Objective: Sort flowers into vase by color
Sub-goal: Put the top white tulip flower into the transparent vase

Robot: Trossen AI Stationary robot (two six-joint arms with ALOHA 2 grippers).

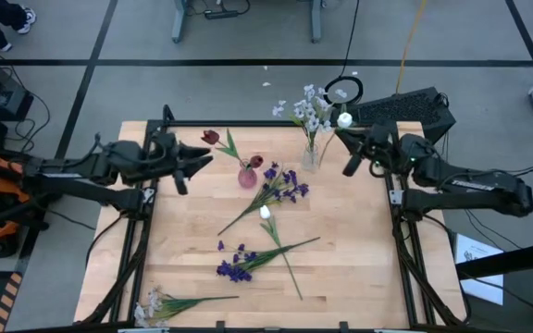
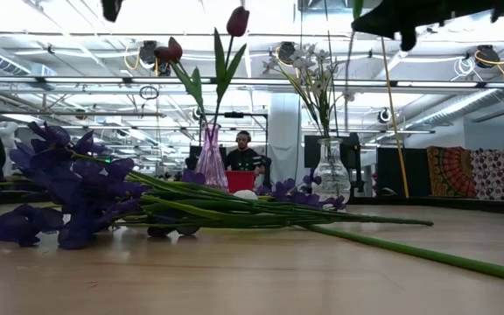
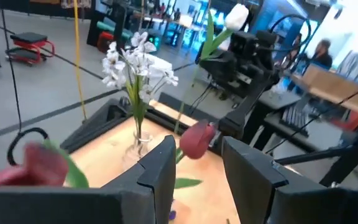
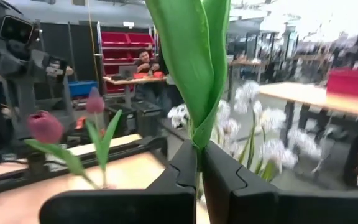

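I have the right gripper (image 4: 199, 171) pinched tight on the green stem of a white tulip (image 1: 344, 119), leaves standing up between the fingers. I hold it high on the stem so the bloom rides high and the cut end can drop straight down. It sits just beside the clear vase (image 1: 311, 155), on that vase's right, which already carries a spray of small white blossoms (image 1: 309, 110); white goes with white, so that looks like the target.

The left gripper (image 3: 194, 163) has its jaws parted with nothing between them. It hangs well to the left of the clear vase, close to the pink vase (image 1: 248, 176), which holds two dark red tulips (image 1: 211, 137). I judge it has no job until the right arm is done.

Forward of the clear vase, on the wooden table (image 1: 368, 268), lie purple flowers (image 1: 283, 185), another white tulip (image 1: 266, 213), more purple flowers (image 1: 233, 268) and a white spray (image 1: 151, 303), all unsorted.
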